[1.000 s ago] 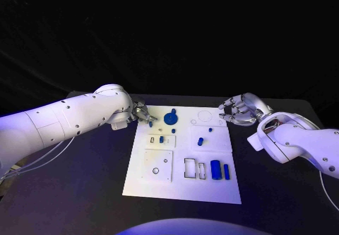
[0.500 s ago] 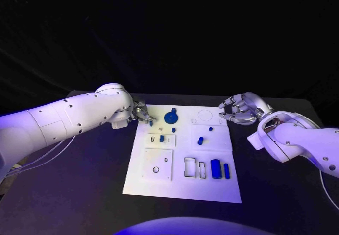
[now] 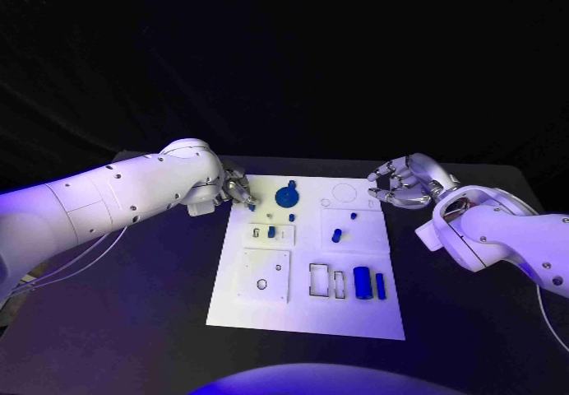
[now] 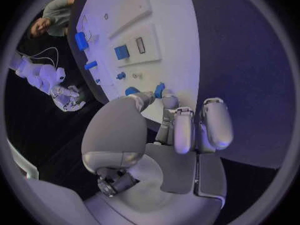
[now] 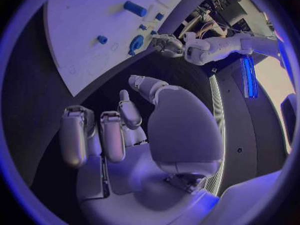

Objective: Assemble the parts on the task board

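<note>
The white task board (image 3: 306, 317) lies mid-table. My left hand (image 3: 235, 189) hangs over its far left corner, and thumb and finger pinch a small blue peg (image 3: 252, 206), which appears between the fingertips (image 4: 160, 89) in the left wrist view. Beside it stands a round blue gear (image 3: 287, 197). Small blue pegs (image 3: 353, 217) (image 3: 337, 237) stand further right. A blue block (image 3: 362, 284) and a thin blue bar (image 3: 381, 286) sit near the right edge. My right hand (image 3: 404, 184) hovers off the far right corner, fingers loosely bent, holding nothing.
Open rectangular slots (image 3: 320, 281) lie left of the blue block. A raised square plate (image 3: 263, 276) with a ring hole occupies the board's left side, and a smaller plate (image 3: 270, 235) holds a blue piece. Black table (image 3: 131, 321) surrounds the board.
</note>
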